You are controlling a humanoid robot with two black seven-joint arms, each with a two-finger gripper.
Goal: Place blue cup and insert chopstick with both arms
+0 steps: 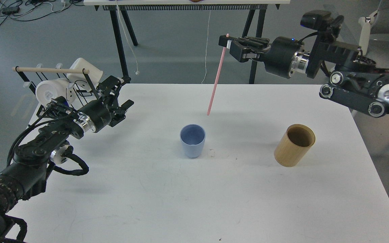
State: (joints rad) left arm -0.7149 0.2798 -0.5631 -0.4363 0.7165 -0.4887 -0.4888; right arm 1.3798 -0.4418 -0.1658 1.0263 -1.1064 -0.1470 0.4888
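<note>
A light blue cup [192, 140] stands upright and empty at the middle of the white table [194, 195]. My right gripper [227, 44] is shut on the top end of a pink chopstick [215, 80]. The chopstick hangs nearly upright, its lower tip a little above and just right of the cup's far rim. My left gripper [119, 94] is open and empty over the table's far left part, well left of the cup.
An empty brown bamboo cylinder holder [294, 145] stands at the right of the table. A rack with a wooden rod and white cups [62, 84] stands off the far left corner. A dark-legged table [187, 33] and an office chair [377, 27] stand behind.
</note>
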